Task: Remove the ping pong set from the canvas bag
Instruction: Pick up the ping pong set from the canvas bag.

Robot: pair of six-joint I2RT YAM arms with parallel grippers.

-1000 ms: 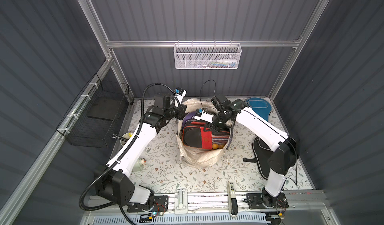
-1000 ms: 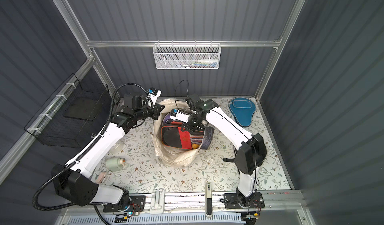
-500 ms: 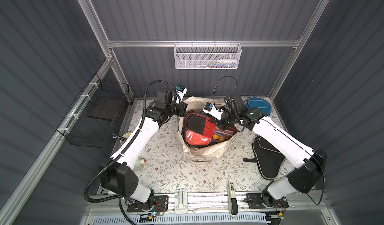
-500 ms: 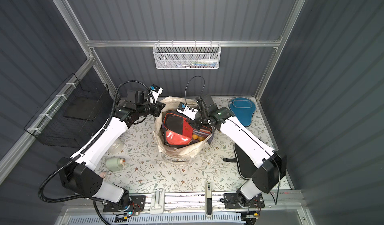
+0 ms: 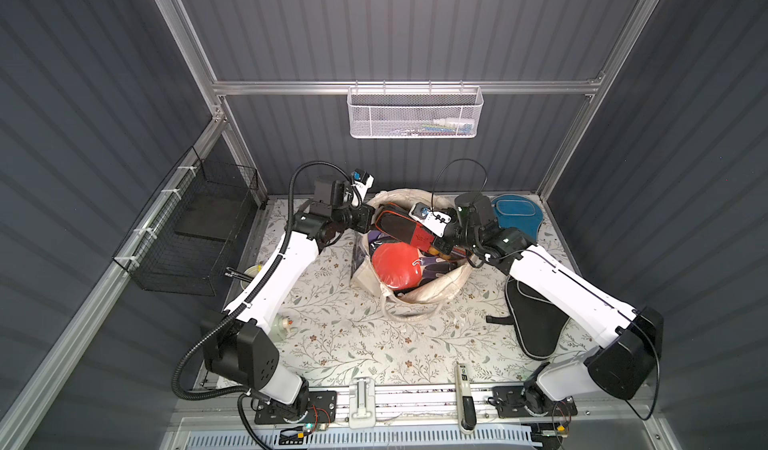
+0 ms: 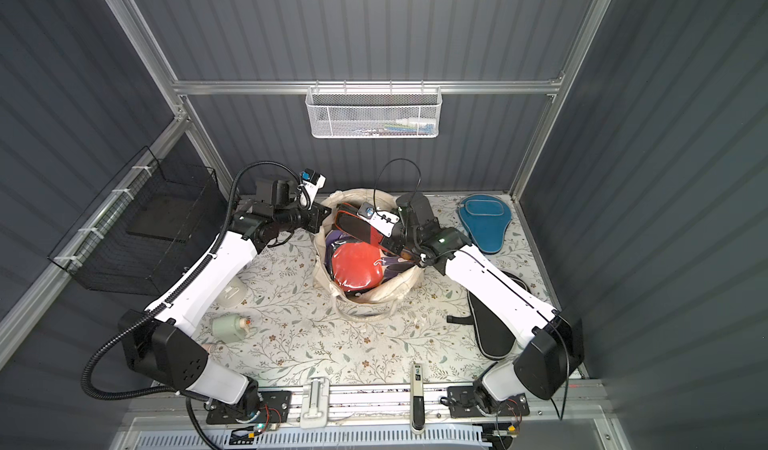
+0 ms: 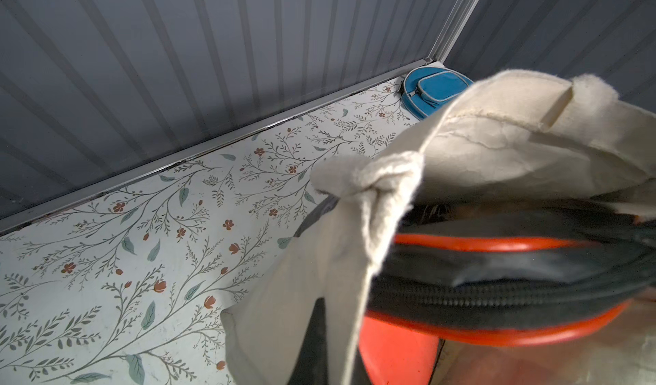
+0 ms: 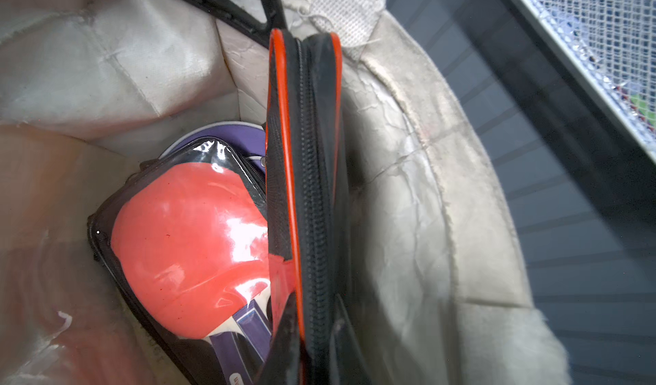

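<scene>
One case (image 5: 398,228) in right end effector (image 5: 437,244)

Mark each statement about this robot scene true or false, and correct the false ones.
1. The blue paddle cover lies on the table, outside the canvas bag. True.
2. The right end effector grips the black paddle cover. False: it grips the red-and-black case; that cover lies on the table.
3. A red paddle sits inside the canvas bag. True.
4. The white mesh basket stands on the table. False: it hangs on the back wall.
5. The left end effector is shut on the canvas bag's rim. True.
</scene>
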